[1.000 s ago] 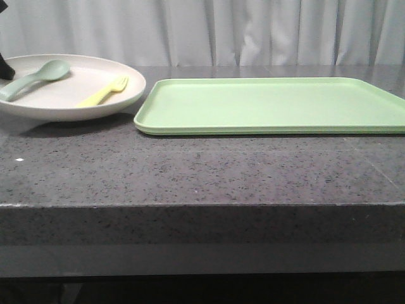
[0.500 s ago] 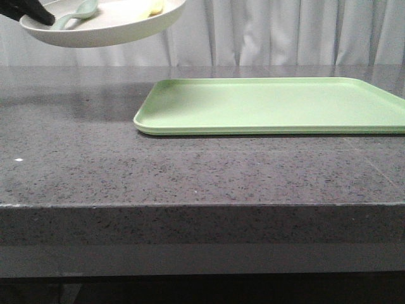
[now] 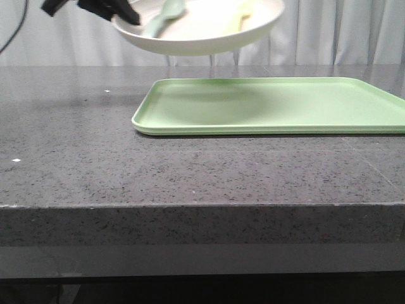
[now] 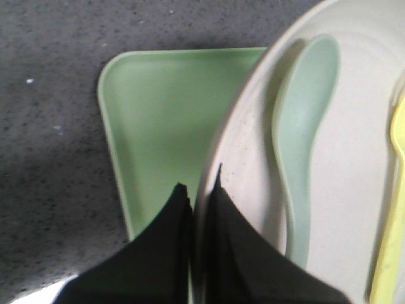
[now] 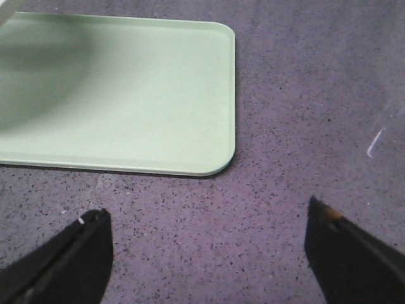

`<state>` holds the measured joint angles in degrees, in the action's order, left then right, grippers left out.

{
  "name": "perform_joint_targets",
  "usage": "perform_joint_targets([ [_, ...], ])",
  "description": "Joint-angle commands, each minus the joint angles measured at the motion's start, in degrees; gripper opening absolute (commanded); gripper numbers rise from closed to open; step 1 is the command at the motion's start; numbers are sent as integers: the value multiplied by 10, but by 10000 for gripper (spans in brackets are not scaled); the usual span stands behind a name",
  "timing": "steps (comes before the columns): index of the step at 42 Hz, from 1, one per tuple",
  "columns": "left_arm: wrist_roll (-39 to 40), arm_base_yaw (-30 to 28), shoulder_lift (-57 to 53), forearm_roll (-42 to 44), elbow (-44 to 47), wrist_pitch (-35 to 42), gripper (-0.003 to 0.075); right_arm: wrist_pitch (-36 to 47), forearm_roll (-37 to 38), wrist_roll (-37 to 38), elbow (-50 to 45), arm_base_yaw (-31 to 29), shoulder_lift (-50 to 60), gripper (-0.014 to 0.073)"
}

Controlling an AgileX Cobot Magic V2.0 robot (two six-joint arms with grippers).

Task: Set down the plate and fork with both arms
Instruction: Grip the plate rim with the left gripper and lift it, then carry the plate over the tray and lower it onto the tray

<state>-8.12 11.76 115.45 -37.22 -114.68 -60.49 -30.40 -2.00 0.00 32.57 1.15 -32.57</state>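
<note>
Currently left tool (image 4: pixel 201 209) is clenched on the rim of the plate (image 3: pixel 202 39), airborne over the tray's (image 3: pixel 272 104) left end, right tool (image 5: pixel 209 244) released over the desk (image 3: pixel 190 171); any tilt could slide the fork (image 4: pixel 389 228) and spoon (image 4: pixel 302 145) off.

Matt cream plate (image 3: pixel 209 39), smooth matt green tray (image 3: pixel 272 104), speckled polished stone table (image 3: pixel 190 171)
</note>
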Motion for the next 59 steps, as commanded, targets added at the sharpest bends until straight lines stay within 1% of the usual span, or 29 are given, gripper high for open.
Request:
perform_joint_targets([
  [1, 27, 28, -33, -25, -20, 62, -18, 49, 0, -3, 17, 0, -5, 635],
  [5, 50, 48, -25, -25, -20, 84, -18, 49, 0, -3, 17, 0, -5, 635],
  [15, 106, 78, 8, -1, -20, 101, -18, 49, 0, -3, 17, 0, -5, 635],
  [27, 157, 111, 46, 16, -20, 99, -18, 49, 0, -3, 17, 0, -5, 635],
  [35, 207, 131, 50, 79, -20, 81, -17, 48, 0, -3, 17, 0, -5, 635],
  [44, 216, 132, 60, 90, -20, 72, -7, 48, 0, -3, 17, 0, -5, 635],
  [47, 216, 132, 61, 91, -20, 72, 28, 47, 0, -3, 17, 0, -5, 635],
  [50, 216, 132, 61, 91, -20, 72, 102, 45, 0, -3, 17, 0, -5, 635],
  [52, 216, 132, 61, 91, -20, 72, 176, 44, 0, -3, 17, 0, -5, 635],
  [53, 216, 132, 61, 91, -20, 72, 197, 44, 0, -3, 17, 0, -5, 635],
  [55, 216, 132, 61, 91, -20, 69, 279, 44, 0, -3, 17, 0, -5, 635],
  [56, 216, 132, 61, 91, -20, 65, 299, 44, 0, -3, 17, 0, -5, 635],
  [58, 216, 132, 60, 91, -20, 57, 370, 44, 0, -3, 17, 0, -5, 635],
  [59, 214, 132, 58, 91, -20, 54, 384, 44, 0, -3, 17, 0, -5, 635],
])
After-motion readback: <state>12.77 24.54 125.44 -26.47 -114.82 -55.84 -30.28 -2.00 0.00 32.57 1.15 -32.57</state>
